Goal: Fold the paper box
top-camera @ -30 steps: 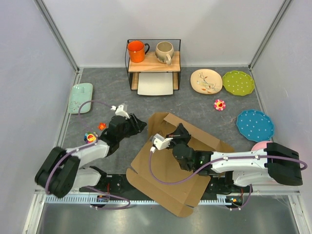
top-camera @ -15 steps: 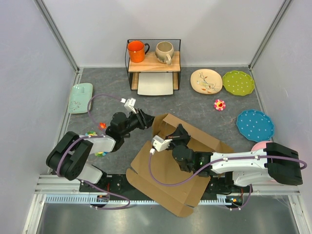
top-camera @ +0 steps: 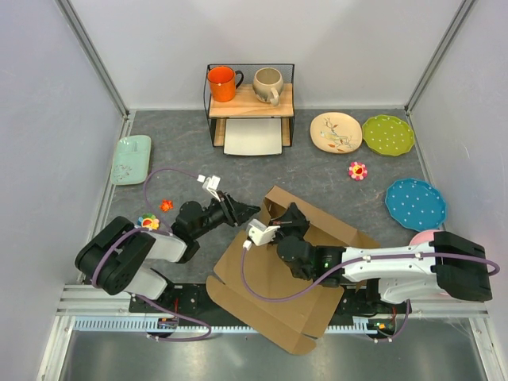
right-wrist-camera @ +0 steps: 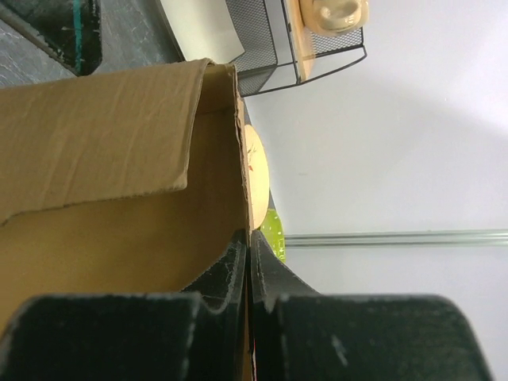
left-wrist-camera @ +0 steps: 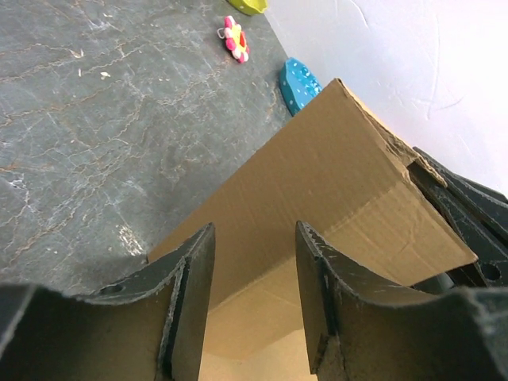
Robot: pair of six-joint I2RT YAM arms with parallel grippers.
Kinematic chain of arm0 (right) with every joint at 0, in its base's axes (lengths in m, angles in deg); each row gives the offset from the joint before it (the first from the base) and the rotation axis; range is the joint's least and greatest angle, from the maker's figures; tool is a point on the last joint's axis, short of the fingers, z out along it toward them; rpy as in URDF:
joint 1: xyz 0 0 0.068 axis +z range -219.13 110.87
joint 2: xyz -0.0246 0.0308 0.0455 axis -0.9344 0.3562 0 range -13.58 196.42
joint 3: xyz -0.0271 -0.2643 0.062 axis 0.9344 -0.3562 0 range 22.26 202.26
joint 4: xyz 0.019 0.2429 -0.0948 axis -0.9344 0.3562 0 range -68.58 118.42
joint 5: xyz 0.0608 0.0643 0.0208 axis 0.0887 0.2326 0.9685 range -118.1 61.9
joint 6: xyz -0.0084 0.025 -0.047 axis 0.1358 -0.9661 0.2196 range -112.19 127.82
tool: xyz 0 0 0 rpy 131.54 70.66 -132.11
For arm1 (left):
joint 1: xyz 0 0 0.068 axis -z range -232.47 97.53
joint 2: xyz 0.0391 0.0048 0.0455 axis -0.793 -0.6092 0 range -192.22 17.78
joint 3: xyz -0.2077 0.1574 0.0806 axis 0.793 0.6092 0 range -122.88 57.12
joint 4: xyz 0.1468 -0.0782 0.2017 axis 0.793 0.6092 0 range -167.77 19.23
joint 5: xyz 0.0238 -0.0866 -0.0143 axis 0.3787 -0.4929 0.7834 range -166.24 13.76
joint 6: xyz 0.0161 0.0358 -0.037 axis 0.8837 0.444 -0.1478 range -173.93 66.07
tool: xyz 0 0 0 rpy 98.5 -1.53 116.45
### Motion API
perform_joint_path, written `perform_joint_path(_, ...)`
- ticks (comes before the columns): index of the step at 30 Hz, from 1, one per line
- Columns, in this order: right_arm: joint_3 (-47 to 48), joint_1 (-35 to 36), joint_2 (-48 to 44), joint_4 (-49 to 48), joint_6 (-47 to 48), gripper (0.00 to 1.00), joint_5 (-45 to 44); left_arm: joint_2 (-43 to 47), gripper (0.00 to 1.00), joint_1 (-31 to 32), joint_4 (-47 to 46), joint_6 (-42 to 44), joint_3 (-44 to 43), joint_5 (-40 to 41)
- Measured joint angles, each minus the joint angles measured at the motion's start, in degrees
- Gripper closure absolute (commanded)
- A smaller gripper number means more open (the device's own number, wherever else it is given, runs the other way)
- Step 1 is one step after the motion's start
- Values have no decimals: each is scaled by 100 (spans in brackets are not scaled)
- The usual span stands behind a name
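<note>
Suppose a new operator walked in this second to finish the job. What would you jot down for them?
Right gripper: shut on the top edge of the paper box, holding its raised far wall.
Left gripper: open and empty, jaws facing the left end of that wall; whether they touch it is unclear.
Box: on the table in front of the arms, most of the sheet lying flat.
Done: one wall stands up.
Left: raise the other walls and fold the flaps.

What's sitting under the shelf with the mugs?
A white tray lies under the shelf, its front part sticking out toward the arms. Its back part is covered by the shelf, so anything there is hidden.
</note>
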Motion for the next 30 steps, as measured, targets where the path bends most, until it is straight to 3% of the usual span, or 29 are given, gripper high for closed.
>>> perform_joint_path(19,210,9,-177,883,-907,100,48,-33,27,245,-671,-44,240,-313)
perform_joint_path(30,216,9,-177,887,-914,100,94,173,25,433,-699,192,337,-428)
